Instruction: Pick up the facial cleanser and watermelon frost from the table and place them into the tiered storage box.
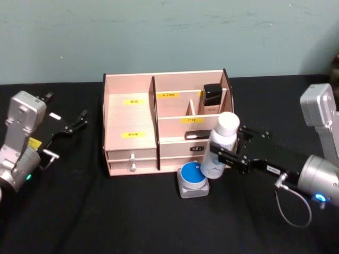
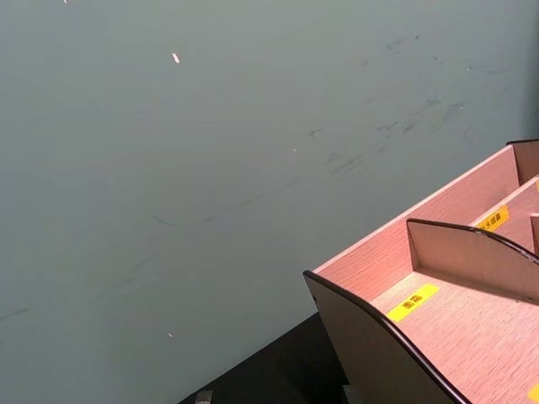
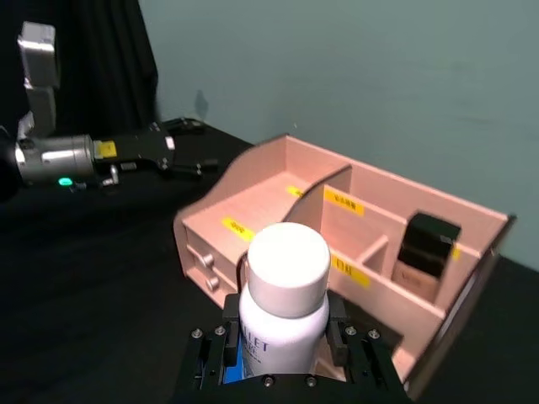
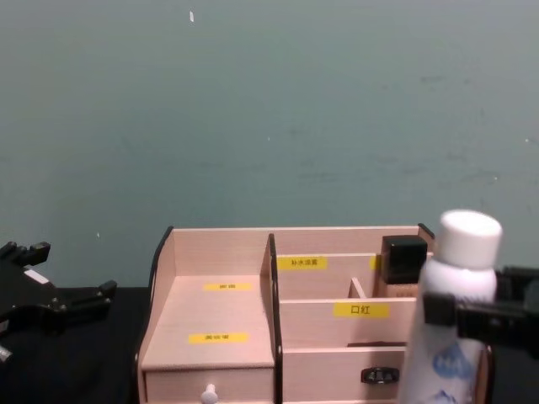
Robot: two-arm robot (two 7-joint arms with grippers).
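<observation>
The facial cleanser (image 1: 222, 144), a white bottle with a rounded cap, is held above the table in front of the right half of the tiered storage box (image 1: 130, 124). My right gripper (image 1: 229, 151) is shut on its body; the right wrist view shows the facial cleanser (image 3: 285, 295) clamped between the black fingers (image 3: 347, 341). In the chest view the facial cleanser (image 4: 450, 311) rises before the box (image 4: 219, 324). The watermelon frost (image 1: 193, 179), a squat jar with a blue lid, rests on the table just left of the bottle's base. My left gripper (image 1: 68, 135) hangs open left of the box.
A beige bottle with a square black cap (image 1: 212, 98) stands in the box's back right compartment. Black cloth (image 1: 106, 222) covers the table, with a teal wall behind. A grey cable (image 1: 291, 209) loops under my right arm. The left wrist view shows the box's left corner (image 2: 379, 337).
</observation>
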